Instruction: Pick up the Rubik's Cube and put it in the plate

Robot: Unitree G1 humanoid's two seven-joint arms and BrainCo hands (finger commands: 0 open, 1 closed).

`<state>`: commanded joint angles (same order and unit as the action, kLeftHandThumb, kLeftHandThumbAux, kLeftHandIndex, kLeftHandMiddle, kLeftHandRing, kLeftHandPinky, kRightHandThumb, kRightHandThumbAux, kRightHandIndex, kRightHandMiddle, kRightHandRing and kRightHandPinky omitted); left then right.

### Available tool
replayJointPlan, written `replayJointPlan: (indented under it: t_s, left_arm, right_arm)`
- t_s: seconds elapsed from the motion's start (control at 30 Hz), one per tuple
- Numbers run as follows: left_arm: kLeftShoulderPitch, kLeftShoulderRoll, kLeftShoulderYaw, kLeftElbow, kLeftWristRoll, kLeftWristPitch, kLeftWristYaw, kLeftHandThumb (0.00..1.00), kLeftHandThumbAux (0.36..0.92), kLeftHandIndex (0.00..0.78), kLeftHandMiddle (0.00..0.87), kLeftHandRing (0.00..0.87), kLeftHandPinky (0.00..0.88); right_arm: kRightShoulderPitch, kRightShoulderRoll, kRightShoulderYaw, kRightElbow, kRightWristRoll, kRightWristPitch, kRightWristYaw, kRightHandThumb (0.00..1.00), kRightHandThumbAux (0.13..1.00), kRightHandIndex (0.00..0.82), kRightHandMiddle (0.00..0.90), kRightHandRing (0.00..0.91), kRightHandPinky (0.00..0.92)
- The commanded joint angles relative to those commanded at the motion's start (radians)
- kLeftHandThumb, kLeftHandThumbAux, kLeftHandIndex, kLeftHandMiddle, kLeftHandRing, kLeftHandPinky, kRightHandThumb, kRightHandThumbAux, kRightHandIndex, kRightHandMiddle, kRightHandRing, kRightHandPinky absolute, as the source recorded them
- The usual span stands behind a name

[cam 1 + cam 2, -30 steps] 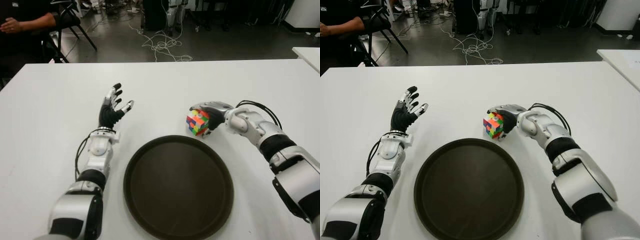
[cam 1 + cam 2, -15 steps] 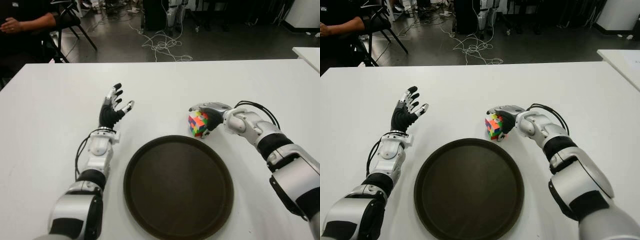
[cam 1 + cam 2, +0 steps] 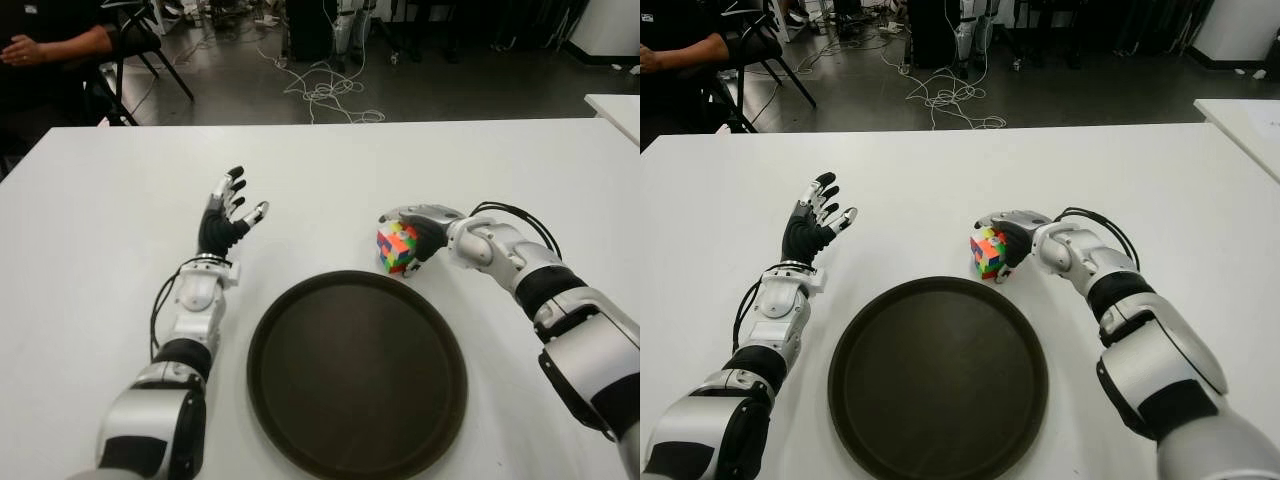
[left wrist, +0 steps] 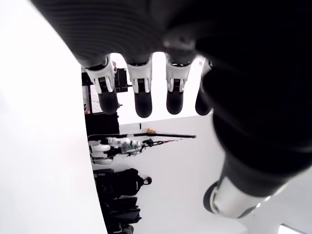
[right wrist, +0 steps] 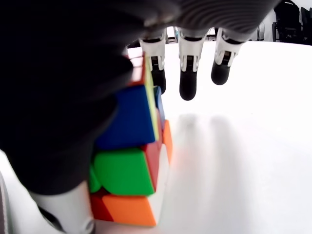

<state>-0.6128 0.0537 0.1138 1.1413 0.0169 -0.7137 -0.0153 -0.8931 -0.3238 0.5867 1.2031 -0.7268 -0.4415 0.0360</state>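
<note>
The Rubik's Cube [image 3: 397, 247] stands on the white table [image 3: 90, 260], just past the far rim of the dark round plate [image 3: 300, 400]. My right hand [image 3: 418, 226] is cupped against the cube's right side. In the right wrist view the cube [image 5: 131, 161] sits against the palm and thumb, while the fingers [image 5: 189, 80] reach straight past it without curling round it. The plate holds nothing. My left hand [image 3: 228, 212] shows to the left of the plate, fingers spread and pointing up, holding nothing.
A person [image 3: 50, 40] sits on a chair beyond the table's far left corner. Cables [image 3: 325, 92] lie on the floor behind the table. A second table's corner [image 3: 615, 105] shows at the far right.
The cube has turned from a tilted pose to sitting flatter on the table, with my right hand shifting slightly around it. The left hand has not moved.
</note>
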Motion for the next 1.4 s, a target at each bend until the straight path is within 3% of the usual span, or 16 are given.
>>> replayJointPlan:
  t_s: [0.03, 0.1, 0.17, 0.23, 0.33, 0.57, 1.13, 1.4]
  left_arm:
    - [0.000, 0.000, 0.000, 0.000, 0.001, 0.000, 0.001, 0.000, 0.797, 0.044, 0.088, 0.056, 0.031]
    - [-0.001, 0.001, -0.001, 0.000, 0.003, 0.000, 0.003, 0.000, 0.797, 0.045, 0.088, 0.057, 0.032]
    - [-0.001, 0.001, -0.002, 0.000, 0.004, -0.001, 0.004, 0.000, 0.796, 0.046, 0.089, 0.059, 0.033]
    - [-0.001, 0.001, -0.002, 0.000, 0.005, -0.001, 0.005, 0.000, 0.795, 0.046, 0.089, 0.059, 0.034]
    - [-0.002, 0.001, -0.001, 0.003, 0.006, 0.000, 0.010, 0.000, 0.798, 0.048, 0.091, 0.061, 0.036]
    - [-0.002, 0.003, -0.003, 0.003, 0.009, -0.003, 0.013, 0.000, 0.803, 0.048, 0.092, 0.061, 0.038]
    - [0.000, 0.002, -0.007, 0.002, 0.015, -0.008, 0.027, 0.000, 0.815, 0.044, 0.083, 0.052, 0.026]
    - [-0.002, -0.003, -0.001, 0.002, 0.006, -0.009, 0.033, 0.000, 0.791, 0.046, 0.087, 0.054, 0.026]
  right_arm:
    - [0.001, 0.000, 0.000, 0.001, -0.001, -0.004, -0.015, 0.307, 0.855, 0.283, 0.230, 0.231, 0.250]
    - [0.003, -0.001, 0.002, 0.002, -0.005, -0.010, -0.050, 0.493, 0.799, 0.344, 0.264, 0.269, 0.302]
    - [0.004, -0.002, 0.005, 0.002, -0.009, -0.013, -0.081, 0.612, 0.763, 0.386, 0.358, 0.376, 0.411]
    - [0.004, -0.002, 0.007, 0.006, -0.011, -0.015, -0.093, 0.652, 0.750, 0.400, 0.389, 0.412, 0.449]
    - [0.012, -0.004, 0.018, 0.001, -0.039, -0.006, -0.227, 0.680, 0.740, 0.412, 0.482, 0.503, 0.508]
    - [0.008, 0.000, 0.030, 0.023, -0.055, 0.014, -0.285, 0.693, 0.735, 0.419, 0.554, 0.572, 0.548]
    - [0.009, 0.002, 0.039, 0.046, -0.059, 0.028, -0.356, 0.694, 0.735, 0.416, 0.496, 0.522, 0.500]
    - [0.008, 0.005, 0.044, 0.055, -0.065, 0.040, -0.391, 0.696, 0.734, 0.415, 0.469, 0.492, 0.474]
